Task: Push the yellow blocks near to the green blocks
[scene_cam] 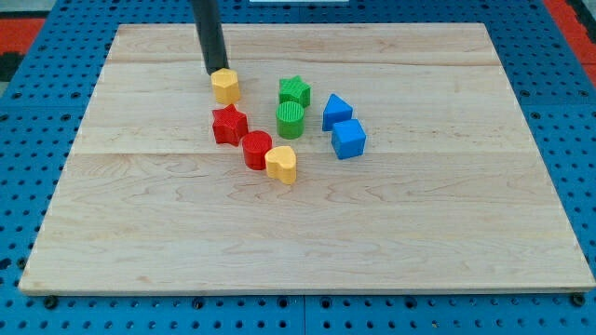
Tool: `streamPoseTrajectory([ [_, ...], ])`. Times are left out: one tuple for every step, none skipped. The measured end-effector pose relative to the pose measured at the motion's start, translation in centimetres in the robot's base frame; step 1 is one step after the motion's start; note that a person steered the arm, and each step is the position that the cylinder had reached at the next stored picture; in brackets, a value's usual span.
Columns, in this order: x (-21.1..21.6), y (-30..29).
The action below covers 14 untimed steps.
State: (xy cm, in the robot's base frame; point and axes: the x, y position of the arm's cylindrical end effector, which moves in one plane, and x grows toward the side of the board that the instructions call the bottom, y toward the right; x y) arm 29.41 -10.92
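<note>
My tip [213,72] rests on the board at the upper-left edge of a yellow hexagonal block [225,86], touching or almost touching it. A green star block [294,90] lies to the right of that yellow block, with a green cylinder [291,120] just below the star. A second yellow block, heart-shaped [281,164], lies lower down, below and left of the green cylinder. It touches a red cylinder [257,149].
A red star block [229,124] sits below the yellow hexagon. A blue triangular block [336,112] and a blue cube [349,139] lie right of the green blocks. The wooden board [307,233] rests on a blue pegboard surface.
</note>
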Motion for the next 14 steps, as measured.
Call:
streamPoseTrajectory([
  [0.9, -0.3],
  [1.8, 1.1],
  [1.8, -0.8],
  [1.8, -5.7],
  [4.4, 0.1],
  [4.4, 0.6],
  [10.9, -3.9],
  [21.3, -0.7],
  [23.6, 5.2],
  [21.4, 4.4],
  [20.9, 8.8],
  [17.6, 7.6],
  [18.3, 8.7],
  [18.6, 9.5],
])
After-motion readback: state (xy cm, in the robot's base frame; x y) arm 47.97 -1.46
